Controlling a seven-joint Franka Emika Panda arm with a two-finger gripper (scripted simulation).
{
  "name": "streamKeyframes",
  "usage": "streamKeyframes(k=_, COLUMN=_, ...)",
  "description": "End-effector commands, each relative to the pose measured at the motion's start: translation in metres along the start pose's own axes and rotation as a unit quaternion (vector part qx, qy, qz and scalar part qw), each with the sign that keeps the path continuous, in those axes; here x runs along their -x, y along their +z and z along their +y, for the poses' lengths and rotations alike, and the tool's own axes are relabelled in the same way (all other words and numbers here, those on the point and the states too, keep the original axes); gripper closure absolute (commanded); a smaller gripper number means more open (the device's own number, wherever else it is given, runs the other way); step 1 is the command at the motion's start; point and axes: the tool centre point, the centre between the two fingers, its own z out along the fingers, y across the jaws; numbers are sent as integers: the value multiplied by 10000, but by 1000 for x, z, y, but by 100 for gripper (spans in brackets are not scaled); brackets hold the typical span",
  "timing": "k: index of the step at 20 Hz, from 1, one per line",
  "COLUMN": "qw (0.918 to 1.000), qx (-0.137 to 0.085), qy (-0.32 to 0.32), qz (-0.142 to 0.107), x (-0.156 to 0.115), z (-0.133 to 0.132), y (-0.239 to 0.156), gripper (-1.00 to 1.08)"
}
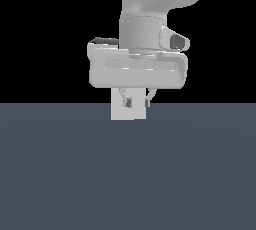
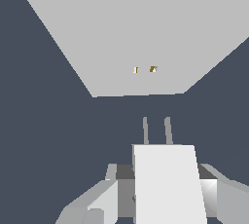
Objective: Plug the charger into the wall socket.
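Note:
In the wrist view the charger (image 2: pixel 168 189) is a white block with my gripper (image 2: pixel 163 181) shut on it, one finger on each side. Its two thin prongs (image 2: pixel 168 130) point toward the wall socket (image 2: pixel 136 38), a large light-grey plate with two tiny orange-brown marks (image 2: pixel 152 68). Dark floor shows between the prong tips and the plate, so they are apart. In the exterior view my gripper (image 1: pixel 137 103) hangs just above the floor, in front of the light-grey wall socket (image 1: pixel 120 114). There the charger cannot be told apart from the plate behind it.
A flat dark blue-grey floor (image 1: pixel 128 174) runs under everything, with a black background above it. My arm's grey hand (image 1: pixel 139 69) fills the upper middle of the exterior view.

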Motion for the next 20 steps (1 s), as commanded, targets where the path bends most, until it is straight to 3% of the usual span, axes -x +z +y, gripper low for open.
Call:
streamKeyframes(k=1, qw=9999, qx=-39, qy=-102, qz=-5, x=-1, z=-1, y=-1, gripper=108)
streamKeyframes(k=13, qw=9998, qx=-70, qy=-184, qz=-13, x=-3, z=-2, y=-1, gripper=108)
streamKeyframes(k=20, qw=9998, qx=-70, qy=-184, qz=-16, x=-17, z=-3, y=4, gripper=108)
